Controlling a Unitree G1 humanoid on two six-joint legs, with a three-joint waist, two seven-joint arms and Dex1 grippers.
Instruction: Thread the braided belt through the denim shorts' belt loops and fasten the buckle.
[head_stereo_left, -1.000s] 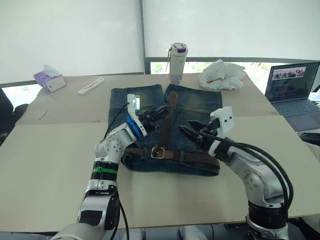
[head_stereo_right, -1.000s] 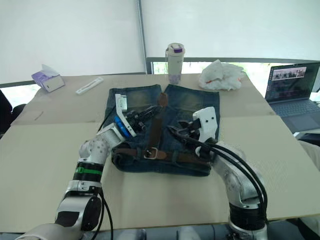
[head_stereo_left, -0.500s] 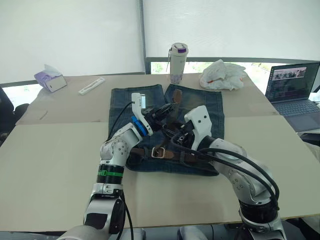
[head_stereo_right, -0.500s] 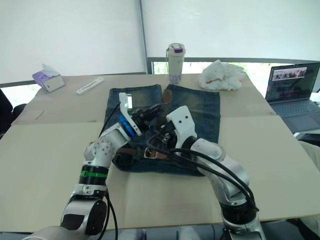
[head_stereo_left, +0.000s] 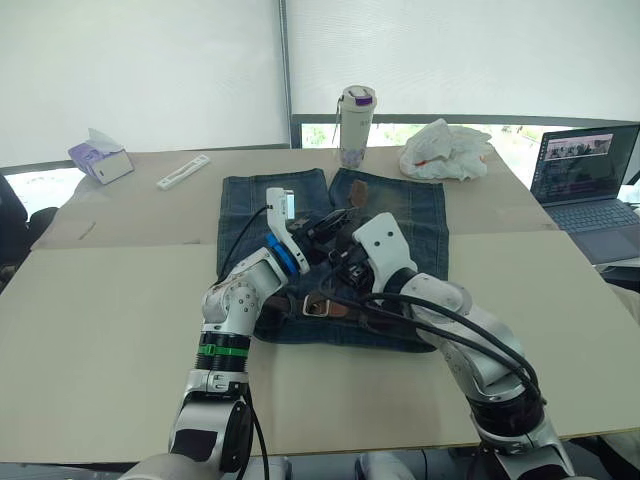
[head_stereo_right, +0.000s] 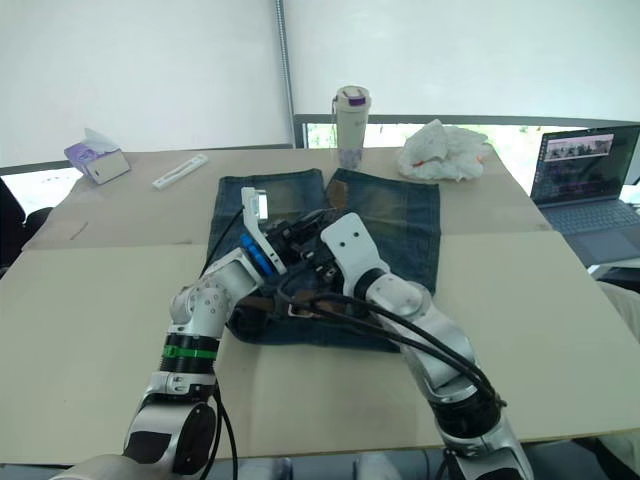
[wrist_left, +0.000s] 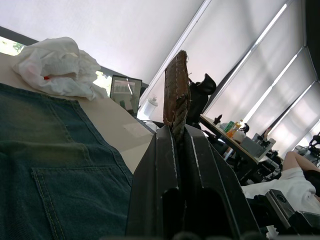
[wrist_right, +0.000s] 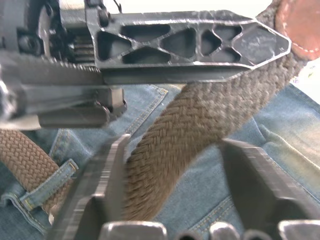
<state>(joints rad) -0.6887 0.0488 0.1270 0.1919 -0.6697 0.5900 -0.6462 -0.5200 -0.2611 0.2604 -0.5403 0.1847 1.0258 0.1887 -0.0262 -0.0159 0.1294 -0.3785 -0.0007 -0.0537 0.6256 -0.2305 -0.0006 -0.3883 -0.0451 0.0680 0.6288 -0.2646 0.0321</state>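
Note:
The denim shorts (head_stereo_left: 405, 215) lie flat mid-table, waistband toward me. The braided belt (head_stereo_left: 388, 318) runs along the waistband, passing under a belt loop (wrist_right: 56, 176), and its silver buckle (head_stereo_left: 318, 307) rests at the waistband's middle. The belt's free end rises from there. My left gripper (wrist_left: 179, 132) is shut on that free end near its tip (wrist_left: 177, 85). My right gripper (wrist_right: 175, 150) is just below the left one, open, with the braided strap (wrist_right: 200, 125) passing between its fingers.
A lidded tumbler (head_stereo_left: 355, 125) and a crumpled white bag (head_stereo_left: 445, 150) sit beyond the shorts. An open laptop (head_stereo_left: 585, 175) is at the far right. A tissue box (head_stereo_left: 98, 158) and a white strip (head_stereo_left: 182, 172) lie at the far left.
My right arm swung left across the shorts and now straddles the strap under the left gripper. The left gripper lifted the belt end a little and moved slightly right.

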